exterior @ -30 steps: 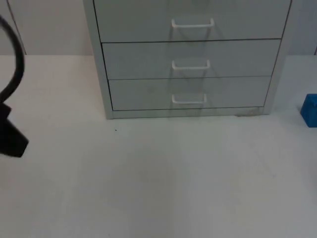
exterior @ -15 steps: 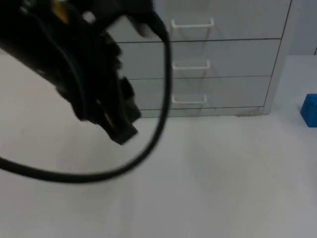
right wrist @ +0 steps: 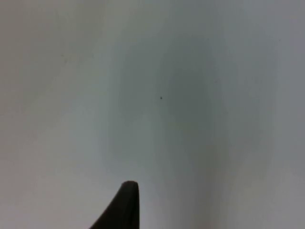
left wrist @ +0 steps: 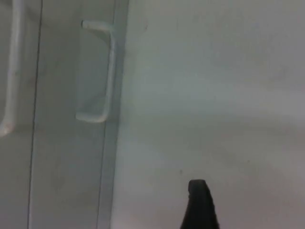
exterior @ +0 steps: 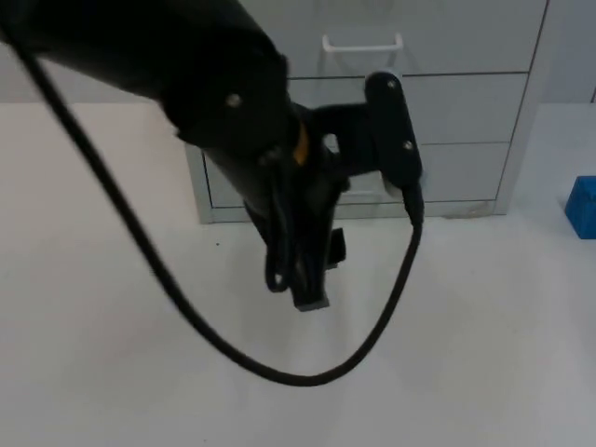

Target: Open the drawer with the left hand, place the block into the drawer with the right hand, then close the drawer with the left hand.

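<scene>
A grey drawer cabinet stands at the back of the white table with all its drawers shut. Its top white handle shows, while the left arm covers the two lower ones. My left gripper hangs just in front of the cabinet's lowest drawer, pointing down at the table. In the left wrist view the lowest drawer's handle is close by and the left gripper is apart from it. The blue block sits at the table's far right edge. My right gripper waits over bare table.
The white table stretches wide in front of the cabinet. A grey partition wall closes the back. The left arm's cable loops low over the table's middle.
The left arm has swept in from the left edge to the front of the cabinet, now covering the middle and bottom handles. The block and the drawers have not moved.
</scene>
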### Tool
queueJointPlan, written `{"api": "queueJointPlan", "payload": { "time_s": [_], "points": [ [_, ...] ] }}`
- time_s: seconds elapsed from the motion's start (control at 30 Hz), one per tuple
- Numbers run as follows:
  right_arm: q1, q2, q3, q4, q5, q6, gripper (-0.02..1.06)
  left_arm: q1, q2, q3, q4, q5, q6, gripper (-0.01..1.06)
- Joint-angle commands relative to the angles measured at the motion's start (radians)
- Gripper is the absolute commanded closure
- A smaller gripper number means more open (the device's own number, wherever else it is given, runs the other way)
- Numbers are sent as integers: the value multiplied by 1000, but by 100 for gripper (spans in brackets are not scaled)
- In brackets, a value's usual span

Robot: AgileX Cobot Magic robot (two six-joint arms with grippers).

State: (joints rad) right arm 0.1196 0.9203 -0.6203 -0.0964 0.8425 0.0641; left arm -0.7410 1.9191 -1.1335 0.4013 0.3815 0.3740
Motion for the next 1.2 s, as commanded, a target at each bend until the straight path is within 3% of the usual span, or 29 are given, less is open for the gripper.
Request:
{"api": "queueJointPlan", "payload": {
  "time_s": [0.0, 0.3, 0.63, 0.8, 1.03, 1.17],
  "points": [
    [-7, 1, -6, -6, -8, 0, 0, -5, 66, -56, 37, 3, -22, 48],
    [-7, 1, -6, -10, -20, 0, 0, -10, 174, -175, 122, -44, -36, 48],
    [-7, 1, -6, -7, -24, 0, 0, -10, 286, -257, 337, -91, -141, 52],
    [-7, 1, -6, -7, -29, 0, 0, -10, 353, -318, 531, -44, -366, 53],
    [-7, 1, -6, -6, -31, 7, 0, -15, 348, -320, 576, -5, -381, 53],
    [-7, 1, -6, -6, -31, 10, 0, -31, 338, -320, 574, 61, -381, 53]
  ]
}}
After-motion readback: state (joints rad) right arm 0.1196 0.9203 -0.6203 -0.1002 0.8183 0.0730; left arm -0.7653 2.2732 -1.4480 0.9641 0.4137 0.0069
